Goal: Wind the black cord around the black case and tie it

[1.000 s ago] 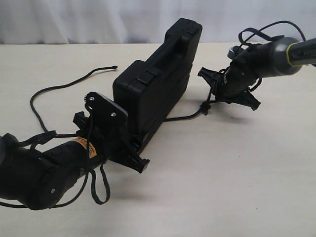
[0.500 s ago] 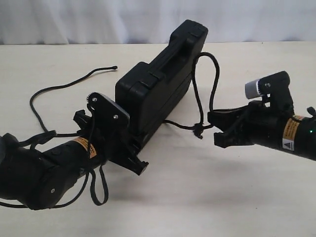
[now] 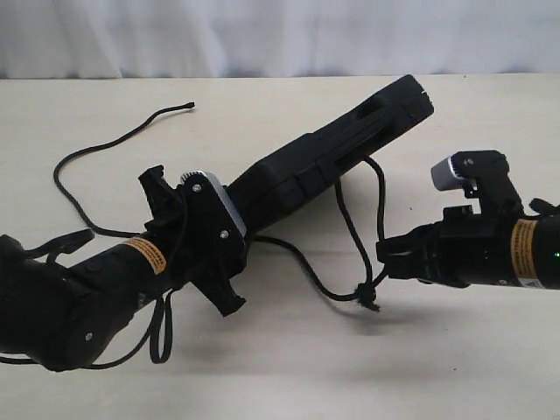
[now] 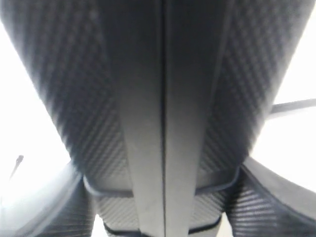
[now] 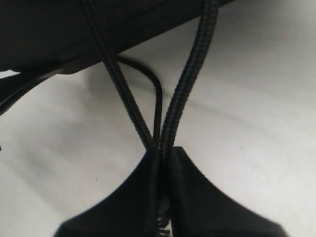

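Note:
My left gripper (image 3: 203,241) is shut on the near end of the black case (image 3: 341,153), which is tilted with its far end raised toward the right. The left wrist view is filled by the case (image 4: 163,123), with a finger (image 4: 44,212) on either side. The black cord (image 3: 378,206) loops round the case near its raised end, and two strands run down, my right gripper (image 3: 385,259) shut on one of them. A knot (image 3: 364,297) hangs just below. The right wrist view shows both cord (image 5: 185,94) strands running down toward the closed right gripper (image 5: 162,155).
The cord's free tail (image 3: 96,153) curves over the pale table (image 3: 289,367) at the left, ending near the back. A white curtain (image 3: 262,35) closes off the far edge. My left arm's strap and cables (image 3: 162,337) hang by the front left.
The case has swung from standing on its edge to a low tilt, its far end now pointing right. My right gripper carried the cord up and forward.

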Robot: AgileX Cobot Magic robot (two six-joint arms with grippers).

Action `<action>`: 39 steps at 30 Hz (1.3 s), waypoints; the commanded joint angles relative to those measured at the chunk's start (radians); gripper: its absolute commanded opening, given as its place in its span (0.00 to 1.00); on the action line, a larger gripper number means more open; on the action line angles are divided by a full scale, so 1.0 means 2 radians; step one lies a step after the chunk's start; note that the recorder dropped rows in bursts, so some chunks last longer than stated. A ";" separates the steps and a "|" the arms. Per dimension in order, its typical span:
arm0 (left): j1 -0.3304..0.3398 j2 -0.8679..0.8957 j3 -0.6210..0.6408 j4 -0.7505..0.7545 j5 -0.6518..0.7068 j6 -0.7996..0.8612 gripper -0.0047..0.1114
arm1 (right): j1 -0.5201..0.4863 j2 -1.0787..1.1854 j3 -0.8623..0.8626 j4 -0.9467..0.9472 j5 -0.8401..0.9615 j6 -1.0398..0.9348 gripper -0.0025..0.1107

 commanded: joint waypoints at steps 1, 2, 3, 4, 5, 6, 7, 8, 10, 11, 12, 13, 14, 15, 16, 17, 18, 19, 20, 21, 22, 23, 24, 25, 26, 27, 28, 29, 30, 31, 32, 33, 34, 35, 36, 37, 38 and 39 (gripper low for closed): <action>-0.001 -0.066 -0.002 -0.079 0.030 0.054 0.04 | 0.000 -0.003 -0.017 -0.001 -0.001 0.019 0.06; -0.001 -0.069 -0.002 -0.079 0.038 0.065 0.04 | 0.000 -0.003 -0.017 -0.001 -0.010 0.019 0.06; -0.001 -0.069 -0.002 -0.078 0.043 0.065 0.04 | 0.000 -0.003 -0.017 -0.001 -0.018 0.019 0.06; -0.001 -0.069 0.001 -0.078 0.044 0.066 0.04 | 0.000 -0.003 -0.018 -0.001 -0.022 0.019 0.06; -0.001 -0.069 0.011 -0.073 0.032 0.072 0.04 | 0.000 -0.003 -0.021 0.001 -0.023 0.025 0.06; -0.001 -0.069 0.017 -0.067 0.031 0.073 0.04 | 0.000 -0.003 -0.026 0.001 -0.024 0.030 0.06; -0.001 -0.069 0.022 -0.065 0.028 0.073 0.04 | 0.000 -0.003 -0.030 0.001 -0.024 0.034 0.06; -0.001 -0.069 0.031 -0.066 0.024 0.073 0.04 | 0.000 -0.003 -0.035 0.001 -0.030 0.042 0.06; -0.001 -0.069 0.039 -0.062 0.017 0.073 0.04 | 0.000 -0.003 -0.041 -0.003 -0.036 0.049 0.06; -0.004 -0.069 0.045 -0.062 0.010 0.073 0.04 | 0.000 -0.003 -0.041 0.004 -0.040 0.049 0.06; -0.009 -0.069 0.050 -0.065 -0.004 0.073 0.04 | 0.000 -0.003 -0.041 0.007 -0.040 0.049 0.06; -0.025 -0.069 0.060 -0.067 -0.029 0.073 0.04 | 0.000 -0.003 -0.041 0.008 -0.040 0.046 0.06; -0.034 -0.069 0.063 -0.067 -0.035 0.073 0.04 | 0.000 -0.003 -0.041 0.008 -0.040 0.046 0.06; -0.042 -0.069 0.064 -0.068 -0.031 0.073 0.04 | 0.000 -0.003 -0.041 0.009 -0.040 0.046 0.06; -0.049 -0.069 0.064 -0.072 -0.022 0.073 0.04 | 0.000 -0.003 -0.041 0.013 -0.041 0.046 0.06; -0.054 -0.069 0.064 -0.080 -0.017 0.073 0.04 | 0.000 -0.003 -0.041 0.019 -0.045 0.043 0.06; -0.063 -0.069 0.064 -0.108 -0.013 0.073 0.04 | 0.000 -0.003 -0.041 0.034 -0.062 0.027 0.06; -0.068 -0.069 0.064 -0.126 -0.013 0.073 0.04 | 0.000 -0.003 -0.041 0.041 -0.068 0.023 0.06; -0.074 -0.069 0.064 -0.142 -0.012 0.073 0.04 | 0.000 -0.003 -0.041 0.049 -0.074 0.019 0.06; -0.077 -0.069 0.064 -0.154 -0.008 0.074 0.04 | 0.000 -0.003 -0.041 0.055 -0.075 0.016 0.06; -0.087 -0.069 0.064 -0.161 0.008 0.074 0.04 | 0.000 -0.003 -0.041 0.066 -0.074 0.014 0.06; -0.092 -0.069 0.064 -0.165 0.020 0.074 0.04 | 0.000 -0.003 -0.041 0.070 -0.074 0.013 0.06; -0.097 -0.069 0.064 -0.174 0.029 0.074 0.04 | 0.000 -0.003 -0.041 0.071 -0.072 0.011 0.06; -0.100 -0.069 0.064 -0.182 0.037 0.074 0.04 | 0.000 -0.003 -0.041 0.071 -0.072 0.010 0.06; -0.100 -0.069 0.064 -0.190 0.042 0.074 0.04 | 0.000 -0.003 -0.041 0.071 -0.072 0.010 0.06; -0.100 -0.069 0.064 -0.203 0.057 0.073 0.04 | 0.000 -0.003 -0.041 0.071 -0.073 0.010 0.06; -0.100 -0.069 0.064 -0.206 0.066 0.073 0.04 | 0.000 -0.003 -0.041 0.071 -0.073 0.010 0.06; -0.100 -0.069 0.064 -0.203 0.080 0.073 0.04 | 0.000 -0.003 -0.041 0.071 -0.074 0.010 0.06; -0.100 -0.069 0.064 -0.200 0.087 0.073 0.04 | 0.000 -0.003 -0.041 0.071 -0.074 0.010 0.06; -0.100 -0.069 0.064 -0.195 0.096 0.073 0.04 | 0.000 -0.003 -0.041 0.071 -0.074 0.010 0.06; -0.100 -0.069 0.064 -0.195 0.101 0.073 0.04 | 0.000 -0.003 -0.041 0.071 -0.078 0.010 0.06; -0.100 -0.066 0.064 -0.192 0.102 0.073 0.04 | 0.000 -0.003 -0.041 0.071 -0.082 0.010 0.06; -0.100 -0.056 0.064 -0.185 0.102 0.073 0.04 | 0.000 -0.003 -0.041 0.063 -0.096 0.011 0.06; -0.100 -0.048 0.064 -0.168 0.108 0.073 0.04 | 0.000 -0.003 -0.039 0.063 -0.104 0.011 0.06; -0.100 -0.041 0.064 -0.141 0.115 0.073 0.04 | 0.000 -0.003 -0.038 0.063 -0.102 0.011 0.06; -0.100 -0.037 0.064 -0.096 0.127 0.073 0.04 | 0.000 -0.003 -0.038 0.059 -0.102 0.011 0.06; -0.100 -0.037 0.064 -0.071 0.129 0.073 0.06 | 0.000 -0.003 -0.038 0.059 -0.101 0.011 0.06; -0.100 -0.037 0.064 -0.079 0.125 0.073 0.16 | 0.000 -0.003 -0.038 0.059 -0.098 0.011 0.06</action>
